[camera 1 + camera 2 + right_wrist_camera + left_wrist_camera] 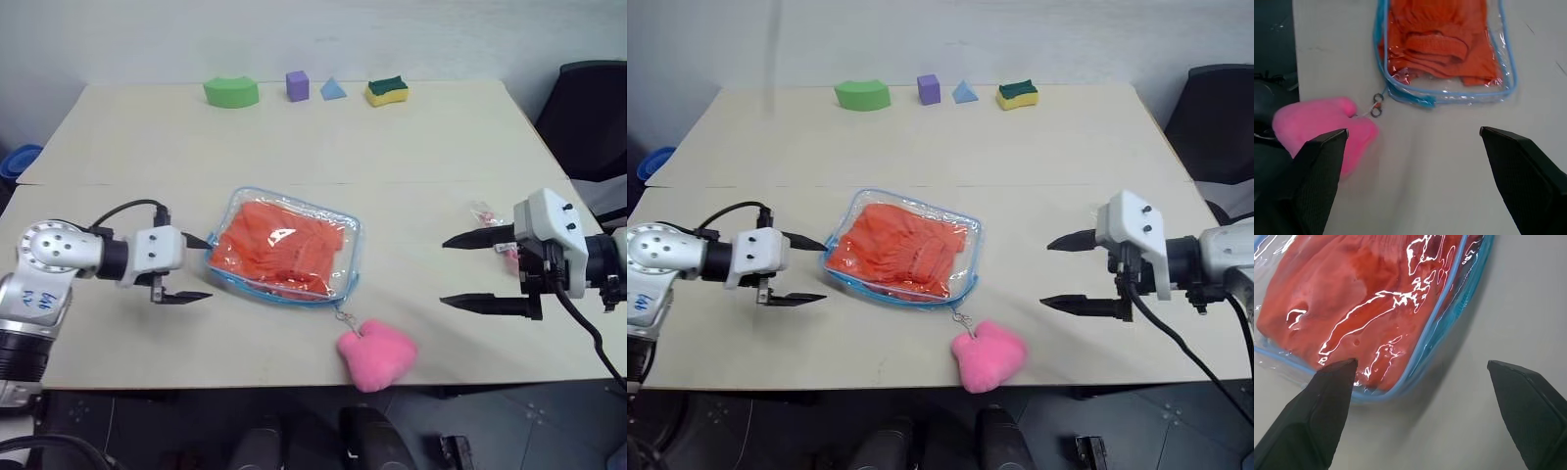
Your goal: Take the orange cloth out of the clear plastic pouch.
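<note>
Pink plush heart (376, 357) at table edge; orange cloth (279, 250) sealed inside clear plastic pouch (348, 257)

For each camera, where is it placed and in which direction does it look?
Left and right eye views: on the head, looking forward and down at the table; both arms show.
Left wrist view: along the open left gripper at the clear plastic pouch.
Right wrist view: along the open right gripper toward the pouch and pink plush heart.
All share the orange cloth.
</note>
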Controlling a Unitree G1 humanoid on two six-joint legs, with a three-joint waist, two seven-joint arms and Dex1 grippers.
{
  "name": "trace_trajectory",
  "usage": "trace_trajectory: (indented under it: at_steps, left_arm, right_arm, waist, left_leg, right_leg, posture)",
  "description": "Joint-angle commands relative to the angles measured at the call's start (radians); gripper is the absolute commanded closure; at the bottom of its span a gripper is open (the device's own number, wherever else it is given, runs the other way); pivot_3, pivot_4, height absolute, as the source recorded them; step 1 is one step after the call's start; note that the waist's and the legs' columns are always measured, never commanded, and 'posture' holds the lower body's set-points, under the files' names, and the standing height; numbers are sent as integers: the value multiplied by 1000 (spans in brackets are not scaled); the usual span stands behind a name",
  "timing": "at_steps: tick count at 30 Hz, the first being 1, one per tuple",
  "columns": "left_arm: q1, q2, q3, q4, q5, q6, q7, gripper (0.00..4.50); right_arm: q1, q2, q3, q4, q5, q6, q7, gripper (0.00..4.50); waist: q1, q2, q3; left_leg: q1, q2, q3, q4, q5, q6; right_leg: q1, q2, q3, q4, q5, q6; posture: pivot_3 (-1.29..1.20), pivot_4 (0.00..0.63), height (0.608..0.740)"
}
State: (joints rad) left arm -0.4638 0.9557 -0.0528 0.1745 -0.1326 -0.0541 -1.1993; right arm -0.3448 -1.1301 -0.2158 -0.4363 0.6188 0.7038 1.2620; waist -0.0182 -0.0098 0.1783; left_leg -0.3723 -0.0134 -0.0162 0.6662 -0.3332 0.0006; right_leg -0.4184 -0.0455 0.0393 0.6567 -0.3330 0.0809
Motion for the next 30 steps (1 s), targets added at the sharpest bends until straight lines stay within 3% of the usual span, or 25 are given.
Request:
trace_trajectory:
  at_steps: [1, 10, 15, 20, 27, 30]
  left_arm:
    - [-28, -21, 0, 32, 53, -69, 55, 376]
    - [19, -30, 11, 2, 50, -74, 55, 3044]
    - [153, -77, 44, -325, -52, 321, 159, 4477]
    - [235, -126, 54, -578, -88, 563, 274, 4477]
    - [238, -124, 56, -551, -56, 518, 303, 4477]
    - [220, -104, 68, -524, -64, 476, 275, 3583]
  right_arm:
    - [-9, -10, -6, -42, 33, 4, -4, 0]
    - [41, -17, -18, -55, 38, -11, -3, 0]
    - [103, 2, -19, -87, 19, -7, -61, 0]
    - [184, 8, -30, -139, 23, -7, -107, 0]
    - [196, 17, -16, -157, 48, 2, -152, 0]
    - [190, 14, -8, -142, 41, -6, -151, 0]
  waist:
    - [0, -1, 0]
    - [3, -1, 0]
    - [6, -1, 0]
    - [18, -1, 0]
    - [18, -1, 0]
    - [18, -1, 0]
  left_leg:
    - [0, 0, 0, 0, 0, 0]
    - [-1, 0, 0, 0, 0, 0]
    - [-1, 0, -1, 0, 0, 0]
    - [-1, 0, -1, 1, 0, 0]
    - [3, 0, -2, 1, 0, 0]
    - [3, 0, -2, 1, 0, 0]
  right_leg:
    - [0, 0, 0, 0, 0, 0]
    - [0, 0, 0, 0, 0, 0]
    - [0, 0, 0, 1, 0, 0]
    - [0, 0, 0, 1, 0, 0]
    - [5, 0, -1, 0, 0, 0]
    - [4, 0, -2, -1, 0, 0]
  posture:
    - [0, 150, 740]
    - [0, 150, 740]
    - [0, 150, 740]
    - [0, 150, 740]
    - [0, 150, 740]
    - [0, 150, 740]
